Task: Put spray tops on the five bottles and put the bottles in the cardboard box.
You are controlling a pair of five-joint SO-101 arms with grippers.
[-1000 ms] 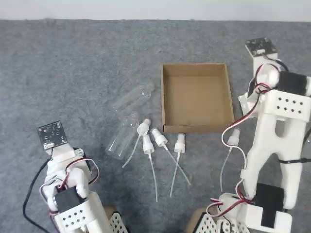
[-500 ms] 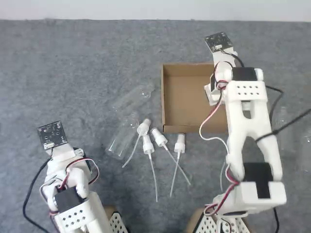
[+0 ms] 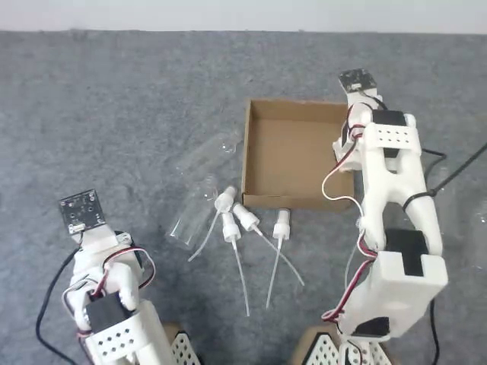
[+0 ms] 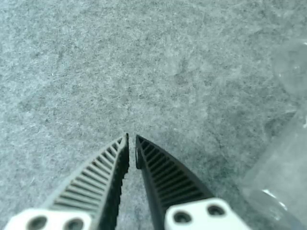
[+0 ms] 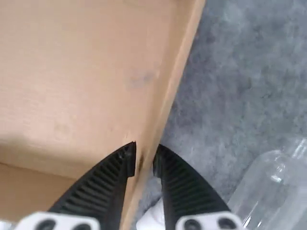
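Note:
The open cardboard box (image 3: 297, 152) lies at the middle back of the grey carpet. My right gripper (image 5: 144, 146) is shut on the box's right wall (image 5: 170, 100), one finger inside and one outside. Two clear bottles (image 3: 205, 152) (image 3: 190, 214) lie left of the box. Several white spray tops (image 3: 232, 226) with long tubes lie in front of it, and one (image 3: 281, 223) is near its front wall. A further clear bottle (image 5: 271, 191) lies just outside the box by my right gripper. My left gripper (image 4: 132, 138) is shut over bare carpet, with a clear bottle (image 4: 283, 177) beside it.
The right arm (image 3: 392, 198) stretches from the front edge up along the box's right side and covers the carpet there. The left arm (image 3: 103, 289) stays folded at the front left. Faint clear bottles (image 3: 456, 190) lie right of the right arm.
The right arm swung left from beside the box onto its right wall and took hold of it. The box has shifted a little to the left. The left arm has not moved.

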